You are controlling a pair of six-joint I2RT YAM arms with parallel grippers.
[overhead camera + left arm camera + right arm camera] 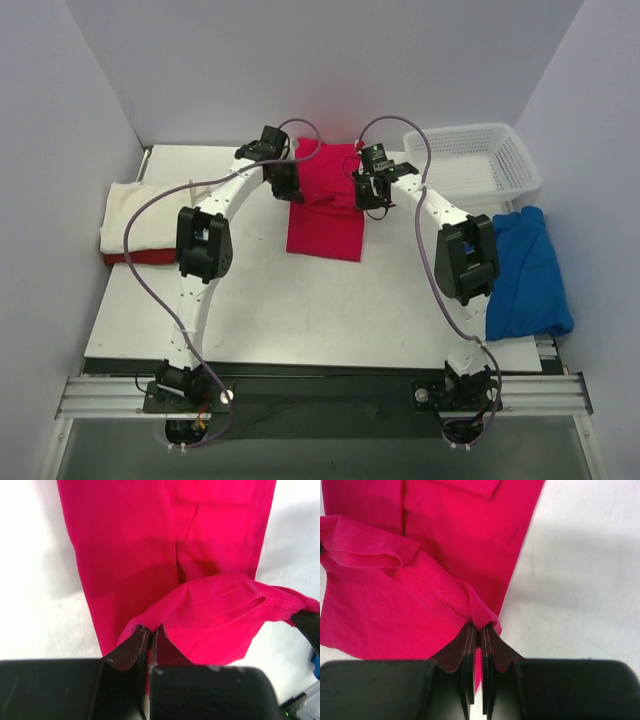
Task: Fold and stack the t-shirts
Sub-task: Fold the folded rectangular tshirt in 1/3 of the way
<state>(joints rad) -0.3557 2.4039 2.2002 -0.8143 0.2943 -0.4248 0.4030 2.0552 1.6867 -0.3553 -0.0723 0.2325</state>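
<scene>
A crimson red t-shirt (326,215) lies as a long folded strip at the table's middle back. My left gripper (284,186) is shut on its near left corner and my right gripper (371,192) is shut on its near right corner. Both corners are lifted, and the raised hem (225,605) hangs between them over the flat part. The left wrist view has the cloth pinched at my left gripper (151,630); in the right wrist view it is pinched at my right gripper (480,627). The royal blue t-shirt (527,272) lies crumpled at the right. The cream t-shirt (140,222) lies folded at the left.
A white lattice basket (472,160) stands at the back right. Under the cream shirt a red edge (140,259) of cloth shows. White walls close in the back and both sides of the white table (320,320).
</scene>
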